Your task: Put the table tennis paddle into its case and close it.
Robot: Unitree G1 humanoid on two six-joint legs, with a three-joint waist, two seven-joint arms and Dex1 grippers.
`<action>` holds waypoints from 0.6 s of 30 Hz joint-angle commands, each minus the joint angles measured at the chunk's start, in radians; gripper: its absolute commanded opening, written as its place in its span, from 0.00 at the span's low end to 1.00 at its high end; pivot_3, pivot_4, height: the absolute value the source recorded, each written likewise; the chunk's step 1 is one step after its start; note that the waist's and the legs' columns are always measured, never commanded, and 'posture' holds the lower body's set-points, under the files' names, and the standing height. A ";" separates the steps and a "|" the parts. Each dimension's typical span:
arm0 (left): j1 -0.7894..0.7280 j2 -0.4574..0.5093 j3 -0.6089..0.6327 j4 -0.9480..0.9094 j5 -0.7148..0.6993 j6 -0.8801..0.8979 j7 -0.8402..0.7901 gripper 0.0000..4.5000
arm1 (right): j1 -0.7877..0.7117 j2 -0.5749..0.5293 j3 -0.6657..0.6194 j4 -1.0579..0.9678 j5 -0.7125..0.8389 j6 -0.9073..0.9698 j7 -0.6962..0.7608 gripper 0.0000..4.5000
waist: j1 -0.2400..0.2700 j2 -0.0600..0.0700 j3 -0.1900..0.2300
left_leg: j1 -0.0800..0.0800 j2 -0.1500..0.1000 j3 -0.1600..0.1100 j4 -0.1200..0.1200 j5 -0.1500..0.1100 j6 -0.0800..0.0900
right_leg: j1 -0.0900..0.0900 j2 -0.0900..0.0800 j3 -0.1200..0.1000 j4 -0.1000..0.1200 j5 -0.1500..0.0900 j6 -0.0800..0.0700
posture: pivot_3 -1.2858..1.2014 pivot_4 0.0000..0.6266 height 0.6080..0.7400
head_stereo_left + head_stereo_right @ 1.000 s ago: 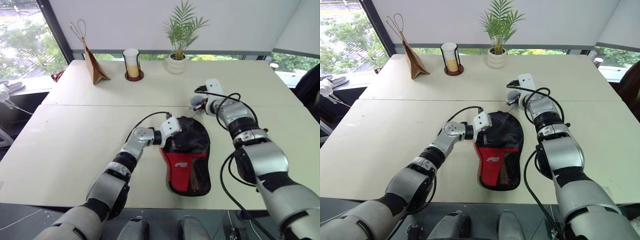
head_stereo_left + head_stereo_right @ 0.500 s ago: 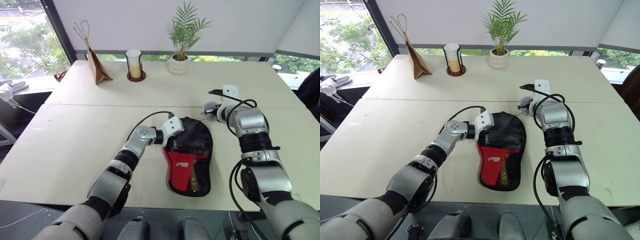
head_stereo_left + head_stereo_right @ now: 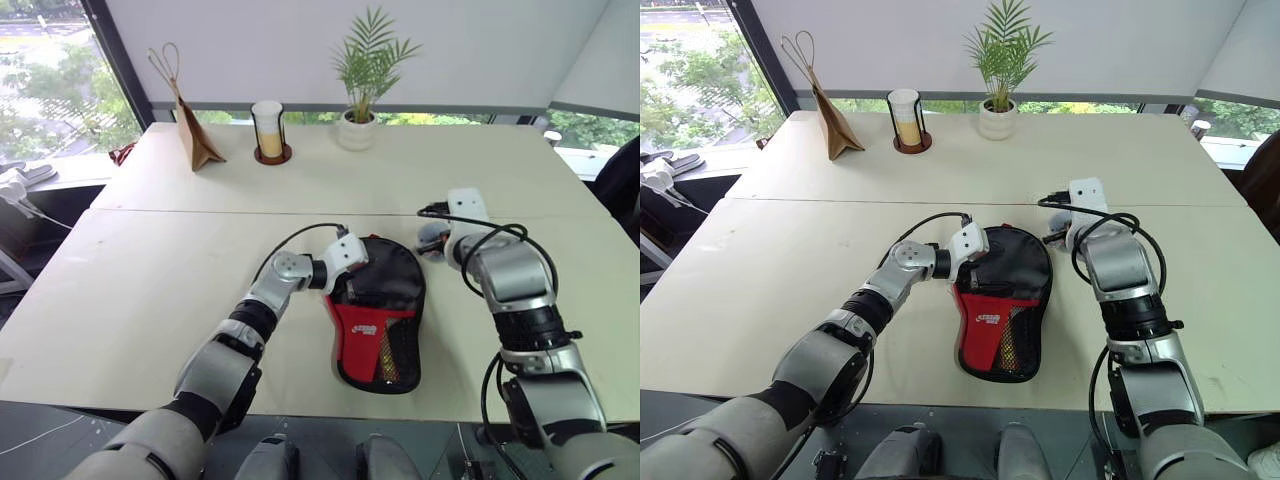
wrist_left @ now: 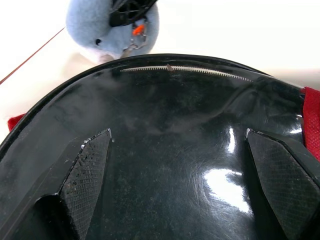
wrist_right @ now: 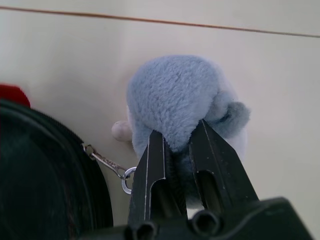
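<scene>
Right gripper (image 5: 177, 137) is pulling back toward the robot since a second ago, dragging the grey-blue plush toy (image 5: 182, 97) with it — the toy is now sitting just beside the case's (image 3: 378, 300) rounded top-right edge instead of further up the table (image 3: 150, 250). Fingers are pinched nearly together on the plush; a thin metal chain (image 5: 107, 164) and ring are running from the toy to the case edge, looking like a zipper pull, though the link itself is hard to make out.

Left gripper (image 3: 345, 262) is staying put at the case's top-left edge, fingers (image 4: 87, 172) spread wide and resting on the glossy black surface, not clamping anything. Zipper teeth (image 4: 185, 70) are showing along the far rim in the left wrist view.

Paddle isn't distinguishable — case is lying flat mid-table, red section toward the robot, and whether the bat is inside can't be told. Right fingertips are visible at the plush in the head views.
</scene>
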 commanded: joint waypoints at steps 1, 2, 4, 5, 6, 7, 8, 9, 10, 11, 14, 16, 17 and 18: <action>0.048 0.035 -0.051 0.077 0.075 0.041 0.005 1.00 | 0.041 -0.035 0.015 -0.090 -0.001 0.050 0.010 0.03 | 0.000 0.000 0.000 | 0.000 0.000 0.000 0.000 0.000 0.000 | 0.000 0.000 0.000 0.000 0.000 0.000 | 0.52 0.24 1.00; 0.048 0.034 -0.050 0.077 0.074 0.041 0.006 1.00 | 0.052 -0.038 0.016 -0.106 0.002 0.059 0.012 0.03 | 0.000 0.000 0.000 | 0.000 0.000 0.000 0.000 0.000 0.000 | 0.000 0.000 0.000 0.000 0.000 0.000 | 0.52 0.24 1.00; 0.048 0.035 -0.049 0.077 0.073 0.040 0.007 1.00 | 0.077 -0.049 0.024 -0.141 0.003 0.075 0.017 0.03 | 0.000 0.000 0.000 | 0.000 0.000 0.000 0.000 0.000 0.000 | 0.000 0.000 0.000 0.000 0.000 0.000 | 0.52 0.24 1.00; 0.048 0.035 -0.049 0.076 0.073 0.040 0.008 1.00 | 0.085 -0.053 0.027 -0.154 0.003 0.079 0.018 0.03 | 0.000 0.000 0.000 | 0.001 0.000 0.000 0.000 0.000 0.000 | 0.001 0.000 0.000 0.000 0.000 0.000 | 0.52 0.24 1.00; 0.048 0.035 -0.048 0.076 0.073 0.040 0.008 1.00 | 0.096 -0.056 0.030 -0.170 0.006 0.086 0.020 0.03 | 0.000 0.000 0.000 | 0.001 0.000 0.000 0.000 0.000 0.000 | 0.001 0.000 0.000 0.000 0.000 0.000 | 0.52 0.24 1.00; 0.047 0.035 -0.048 0.077 0.072 0.041 0.009 1.00 | 0.104 -0.057 0.032 -0.182 0.008 0.095 0.022 0.03 | 0.000 0.000 0.000 | 0.001 0.000 0.000 0.000 0.000 0.000 | 0.001 0.000 0.000 0.000 0.000 0.000 | 0.52 0.24 1.00; 0.047 0.035 -0.047 0.077 0.072 0.041 0.010 1.00 | 0.115 -0.060 0.037 -0.198 0.012 0.104 0.025 0.03 | 0.000 0.000 0.000 | 0.001 0.000 0.000 0.000 0.000 0.000 | 0.001 0.000 0.000 0.000 0.000 0.000 | 0.52 0.24 1.00; 0.047 0.034 -0.047 0.077 0.071 0.042 0.010 1.00 | 0.125 -0.062 0.041 -0.214 0.014 0.113 0.026 0.03 | 0.001 0.000 0.000 | 0.001 0.000 0.000 0.000 0.000 0.000 | 0.001 0.000 0.000 0.000 0.000 0.000 | 0.52 0.24 1.00; 0.047 0.034 -0.047 0.078 0.071 0.042 0.010 1.00 | 0.132 -0.064 0.044 -0.226 0.016 0.120 0.026 0.03 | 0.001 -0.001 -0.001 | 0.001 0.000 0.000 0.000 0.000 0.000 | 0.001 0.000 0.000 0.000 0.000 0.000 | 0.52 0.24 1.00; 0.047 0.034 -0.047 0.078 0.071 0.043 0.010 1.00 | 0.137 -0.065 0.045 -0.235 0.017 0.125 0.026 0.03 | 0.001 -0.001 -0.001 | 0.001 0.000 0.000 -0.001 0.000 0.000 | 0.001 0.000 0.000 0.000 0.000 0.000 | 0.52 0.24 1.00; 0.048 0.035 -0.046 0.078 0.071 0.042 0.011 1.00 | 0.149 -0.075 0.052 -0.266 0.023 0.144 0.034 0.03 | 0.001 -0.001 -0.001 | 0.002 0.000 0.000 -0.001 0.000 0.000 | 0.002 0.000 0.000 0.000 0.000 0.000 | 0.52 0.24 1.00; 0.048 0.035 -0.046 0.077 0.071 0.042 0.010 1.00 | 0.158 -0.087 0.063 -0.289 0.029 0.155 0.042 0.03 | 0.001 -0.001 -0.001 | 0.002 0.000 0.000 -0.001 0.000 0.000 | 0.002 0.000 0.000 0.000 0.000 0.000 | 0.52 0.24 1.00; 0.048 0.035 -0.046 0.077 0.070 0.042 0.010 1.00 | 0.164 -0.093 0.066 -0.301 0.033 0.161 0.045 0.03 | 0.001 -0.001 -0.001 | 0.003 0.000 0.000 -0.001 0.000 0.000 | 0.002 0.000 0.000 0.000 0.000 0.000 | 0.52 0.24 1.00; 0.049 0.036 -0.046 0.076 0.070 0.042 0.010 1.00 | 0.170 -0.097 0.069 -0.315 0.038 0.169 0.049 0.03 | 0.001 -0.001 -0.001 | 0.003 0.000 0.000 -0.001 0.000 0.001 | 0.002 0.000 0.000 -0.001 0.000 0.000 | 0.52 0.24 1.00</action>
